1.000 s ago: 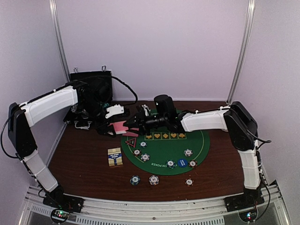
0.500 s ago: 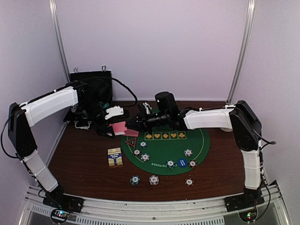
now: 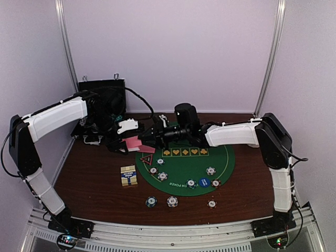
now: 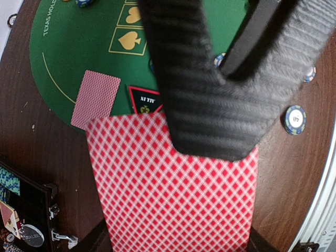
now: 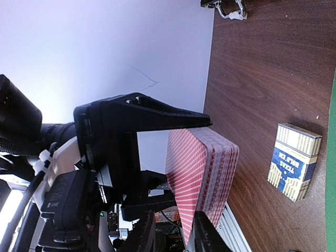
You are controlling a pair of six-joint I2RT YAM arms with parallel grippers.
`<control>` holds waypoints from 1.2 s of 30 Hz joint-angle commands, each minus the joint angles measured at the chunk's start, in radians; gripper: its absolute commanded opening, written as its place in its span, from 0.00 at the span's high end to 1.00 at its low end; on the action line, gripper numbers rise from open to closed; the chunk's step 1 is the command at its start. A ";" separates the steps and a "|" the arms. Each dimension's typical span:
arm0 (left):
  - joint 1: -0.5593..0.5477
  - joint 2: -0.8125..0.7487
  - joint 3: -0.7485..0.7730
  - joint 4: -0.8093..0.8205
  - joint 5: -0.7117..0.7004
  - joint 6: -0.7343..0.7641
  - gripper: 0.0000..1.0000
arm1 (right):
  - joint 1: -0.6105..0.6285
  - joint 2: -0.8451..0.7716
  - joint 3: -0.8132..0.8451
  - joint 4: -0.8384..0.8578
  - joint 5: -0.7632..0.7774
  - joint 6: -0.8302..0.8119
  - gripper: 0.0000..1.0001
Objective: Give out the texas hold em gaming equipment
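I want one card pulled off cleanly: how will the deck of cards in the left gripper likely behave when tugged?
The deck is a loose stack with separate card edges showing, so cards will probably slide and fan rather than move as one. Only the left gripper clamps it, so a sideways tug may drag several cards along.

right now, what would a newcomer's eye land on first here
The thick deck of pink-backed cards, clamped in the left fingers, fills the left wrist view. In the middle of the table lies a round green poker mat dotted with chips, and the right arm reaches across it to the deck at its far-left edge.
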 commanded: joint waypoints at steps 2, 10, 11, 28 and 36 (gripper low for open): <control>0.004 -0.026 0.005 0.007 0.000 0.014 1.00 | 0.008 0.026 -0.002 0.105 -0.028 0.059 0.78; 0.003 -0.024 0.010 0.007 0.001 0.016 1.00 | 0.013 0.049 0.001 0.135 -0.034 0.092 0.81; 0.003 -0.024 0.009 0.006 0.000 0.016 1.00 | 0.013 0.053 0.001 0.148 -0.035 0.100 0.83; 0.003 -0.028 0.006 0.002 -0.014 0.019 1.00 | 0.003 0.071 0.001 0.217 -0.044 0.157 1.00; 0.004 -0.033 0.002 0.002 -0.028 0.019 1.00 | -0.042 0.051 -0.047 0.316 -0.053 0.209 1.00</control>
